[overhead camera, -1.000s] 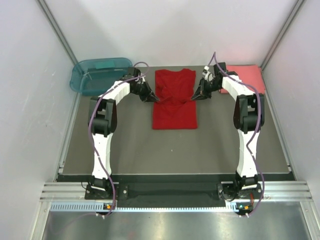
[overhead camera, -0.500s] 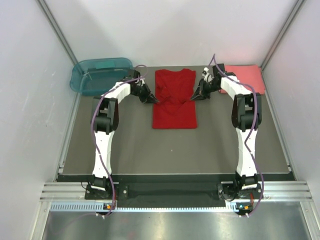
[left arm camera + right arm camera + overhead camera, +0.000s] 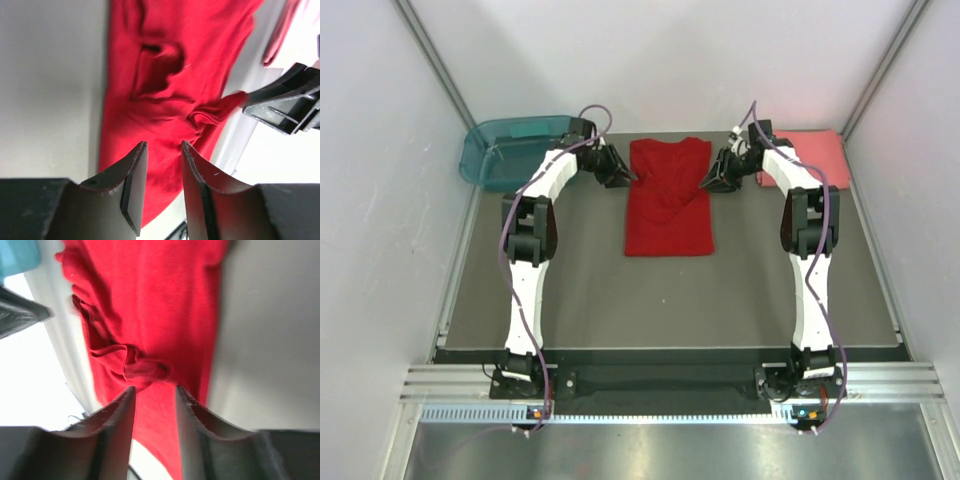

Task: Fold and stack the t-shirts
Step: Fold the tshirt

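Tub (image 3: 485, 160) back-left, coral shirt (image 3: 823, 150) back-right, red shirt (image 3: 668, 205) spread between them

Teal tub (image 3: 485, 160) at the table's (image 3: 580, 290) far-left corner.

table (image 3: 570, 290): dark grey | red t-shirt (image 3: 668, 215) | coral folded t-shirt (image 3: 820, 155) | teal tub (image 3: 485, 160)

Overhead camera spans the table (image 3: 570, 290); close wrist cameras share red shirt (image 3: 190, 75).
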### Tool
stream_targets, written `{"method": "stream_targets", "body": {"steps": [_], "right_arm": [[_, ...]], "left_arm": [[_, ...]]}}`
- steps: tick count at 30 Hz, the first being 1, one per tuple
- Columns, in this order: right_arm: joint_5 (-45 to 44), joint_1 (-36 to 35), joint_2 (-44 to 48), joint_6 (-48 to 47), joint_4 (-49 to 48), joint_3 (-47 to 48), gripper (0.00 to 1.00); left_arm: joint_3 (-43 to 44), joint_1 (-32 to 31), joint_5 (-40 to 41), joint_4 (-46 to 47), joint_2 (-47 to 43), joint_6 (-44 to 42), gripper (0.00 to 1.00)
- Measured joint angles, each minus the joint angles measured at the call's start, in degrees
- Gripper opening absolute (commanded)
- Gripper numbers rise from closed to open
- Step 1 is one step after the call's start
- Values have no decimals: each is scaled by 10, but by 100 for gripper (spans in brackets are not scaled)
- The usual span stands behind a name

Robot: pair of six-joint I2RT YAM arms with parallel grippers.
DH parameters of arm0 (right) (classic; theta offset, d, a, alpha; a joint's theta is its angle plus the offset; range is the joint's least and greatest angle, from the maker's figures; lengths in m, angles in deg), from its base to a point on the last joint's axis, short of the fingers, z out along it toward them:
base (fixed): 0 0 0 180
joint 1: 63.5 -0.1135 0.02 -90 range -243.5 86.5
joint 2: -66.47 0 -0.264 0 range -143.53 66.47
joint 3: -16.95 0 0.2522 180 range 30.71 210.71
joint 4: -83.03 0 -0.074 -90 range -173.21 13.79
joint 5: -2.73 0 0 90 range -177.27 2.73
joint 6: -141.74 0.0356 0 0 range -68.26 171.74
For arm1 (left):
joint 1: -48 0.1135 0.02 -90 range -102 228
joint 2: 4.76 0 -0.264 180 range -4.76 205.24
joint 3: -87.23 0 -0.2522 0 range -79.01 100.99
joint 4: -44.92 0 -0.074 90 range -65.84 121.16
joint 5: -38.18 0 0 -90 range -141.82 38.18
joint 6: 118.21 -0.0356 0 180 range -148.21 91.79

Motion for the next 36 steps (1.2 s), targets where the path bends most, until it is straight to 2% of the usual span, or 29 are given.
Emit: {"method": "stream_targets", "body": {"steps": [2,6,9,13,19,22,24,28,36], "right_arm": [[-15,5,-2,-5,12,11,46],[-47,15,2,-33,45,23,53],[-76,16,18,-58,72,11,55],[-97,9,84,-82,83,-58,55],[-93,-39,198,-94,71,-177,48],[-80,-71,227,-97,46,-244,31],[-68,-84,230,-94,25,-286,26],[-63,-85,230,-92,4,-361,24],[-69,-67,230,-104,-33,-422,25]], "left_arm": [[15,2,7,-3,-3,-9,38],[6,2,19,-22,-26,-25,39],[-47,1,22,-22,-68,-32,38],[-140,-13,11,-10,-136,-32,33],[-248,-68,-14,49,-182,-21,29],[-304,-89,-23,72,-189,-13,27],[-332,-91,-23,78,-189,-12,26],[-371,-80,-16,83,-189,-17,24],[-425,-68,3,90,-193,-44,21]]}}
